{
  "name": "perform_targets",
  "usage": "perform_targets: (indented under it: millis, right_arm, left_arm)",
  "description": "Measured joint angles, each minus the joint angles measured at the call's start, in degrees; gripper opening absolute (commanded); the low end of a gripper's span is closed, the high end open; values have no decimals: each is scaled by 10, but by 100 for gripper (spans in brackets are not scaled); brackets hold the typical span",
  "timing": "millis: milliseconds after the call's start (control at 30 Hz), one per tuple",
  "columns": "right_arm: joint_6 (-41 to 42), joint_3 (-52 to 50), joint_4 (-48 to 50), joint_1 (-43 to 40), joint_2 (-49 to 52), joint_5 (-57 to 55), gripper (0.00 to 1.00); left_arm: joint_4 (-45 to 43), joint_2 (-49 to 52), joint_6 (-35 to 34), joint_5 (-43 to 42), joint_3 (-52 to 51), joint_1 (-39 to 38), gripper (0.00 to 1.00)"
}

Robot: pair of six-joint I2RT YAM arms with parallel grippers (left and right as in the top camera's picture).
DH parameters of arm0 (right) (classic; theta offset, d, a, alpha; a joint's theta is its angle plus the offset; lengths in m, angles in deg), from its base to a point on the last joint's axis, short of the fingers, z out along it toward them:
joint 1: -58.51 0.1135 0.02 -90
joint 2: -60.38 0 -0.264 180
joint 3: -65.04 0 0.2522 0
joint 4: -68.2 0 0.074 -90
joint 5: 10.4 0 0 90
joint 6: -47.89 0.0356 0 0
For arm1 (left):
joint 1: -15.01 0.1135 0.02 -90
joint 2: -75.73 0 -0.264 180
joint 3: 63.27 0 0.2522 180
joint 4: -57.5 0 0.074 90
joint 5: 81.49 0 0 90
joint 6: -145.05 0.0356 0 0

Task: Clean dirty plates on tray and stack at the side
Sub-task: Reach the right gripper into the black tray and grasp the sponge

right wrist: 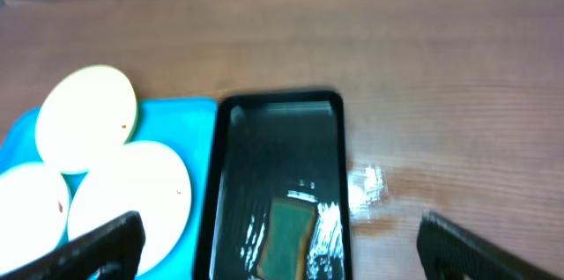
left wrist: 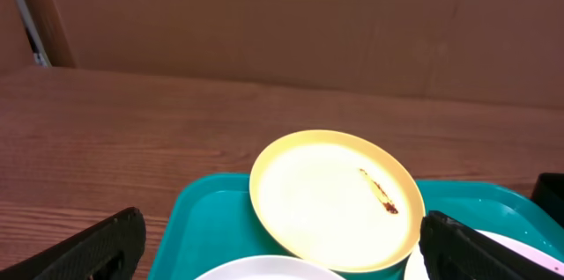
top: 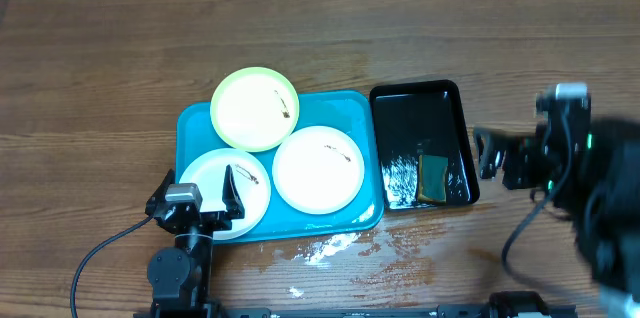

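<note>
Three plates sit on the turquoise tray (top: 345,110), which lies midway along the table, closer to the near edge. The yellow-green plate (top: 255,108) overhangs the tray's far left corner and carries a thin brown streak (left wrist: 379,192). The middle white plate (top: 318,168) lies in the right half of the tray, and the near white plate (top: 222,180) covers its near left corner; both show small dark marks.

The left gripper (top: 196,196) hangs at the near left corner of the tray, over the near white plate, with its jaws spread wide and nothing between them. One finger (top: 232,193) overlaps that plate from above, but does not touch it.

The right gripper (top: 484,153) is towards the table's right edge, just beside the black tray (top: 420,108), jaws wide apart and empty. The black tray stands against the turquoise tray's right side, wet and glossy, with a green-and-tan sponge (top: 434,178) in its near right part. A patch of water (top: 330,246) glistens on the wood by the near edge
</note>
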Motion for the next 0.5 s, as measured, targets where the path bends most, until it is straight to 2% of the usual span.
perform_targets:
  millis: [133,300,367,500]
  right_arm:
    - [12,163,-104,0,156,85,100]
    - [30,188,-146,2,242,185,98]
    - [58,183,-151,10,268,172,94]
    - [149,152,-154,48,269,59,90]
  left_arm:
    - [1,0,0,0,0,0,100]
    - [1,0,0,0,0,0,100]
    - [1,0,0,0,0,0,100]
    - [1,0,0,0,0,0,100]
